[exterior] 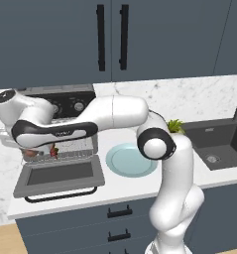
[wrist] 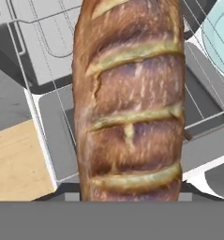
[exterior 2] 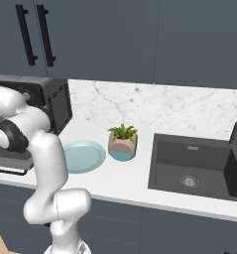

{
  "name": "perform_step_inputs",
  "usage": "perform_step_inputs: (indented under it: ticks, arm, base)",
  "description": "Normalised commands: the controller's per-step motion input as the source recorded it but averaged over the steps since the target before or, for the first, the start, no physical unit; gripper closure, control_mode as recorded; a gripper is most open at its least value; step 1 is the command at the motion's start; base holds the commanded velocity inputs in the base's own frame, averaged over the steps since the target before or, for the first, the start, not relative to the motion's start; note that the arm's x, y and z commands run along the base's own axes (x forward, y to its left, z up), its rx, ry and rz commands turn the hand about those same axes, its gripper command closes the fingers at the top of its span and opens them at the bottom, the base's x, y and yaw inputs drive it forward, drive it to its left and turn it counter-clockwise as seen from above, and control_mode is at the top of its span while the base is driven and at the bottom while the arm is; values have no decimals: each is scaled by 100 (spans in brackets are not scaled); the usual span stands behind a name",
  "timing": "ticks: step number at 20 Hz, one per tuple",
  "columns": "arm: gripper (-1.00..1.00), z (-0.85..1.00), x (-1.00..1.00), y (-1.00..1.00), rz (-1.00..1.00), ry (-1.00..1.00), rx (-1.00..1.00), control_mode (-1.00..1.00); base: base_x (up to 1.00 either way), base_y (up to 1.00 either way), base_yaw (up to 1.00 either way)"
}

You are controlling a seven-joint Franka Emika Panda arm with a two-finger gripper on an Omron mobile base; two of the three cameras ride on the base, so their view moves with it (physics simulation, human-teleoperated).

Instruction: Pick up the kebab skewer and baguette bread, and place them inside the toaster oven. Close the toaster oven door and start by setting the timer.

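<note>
Left base view: the arm reaches left over the oven [exterior: 65, 106]; its door [exterior: 60, 176] lies dropped open on the table [exterior: 125, 186], beside a plate [exterior: 131, 159]. Right base view: a plant [exterior 2: 123, 142] stands by the sink [exterior 2: 199, 168]. Hand view: the claw is closed partway on the baguette [wrist: 130, 103], held above the open door.

Baguette bread [wrist: 130, 108] golden-brown, pale slashes; plate [exterior: 131, 160] light blue.
</note>
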Motion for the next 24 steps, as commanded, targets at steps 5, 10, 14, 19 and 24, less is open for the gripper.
perform_step_inputs:
  ticks: [5,10,14,19,24]
  arm:
    - [100,-26,0,-66,-2,0,0,-100]
    - [100,-30,8,-69,-1,0,0,-100]
    - [100,-20,19,-45,0,0,1,-100]
    - [100,-13,18,-4,0,0,7,-100]
    - [100,-17,22,0,1,3,10,-100]
  base:
    - [0,0,0]
    - [0,0,0]
    - [0,0,0]
    - [0,0,0]
    - [0,0,0]
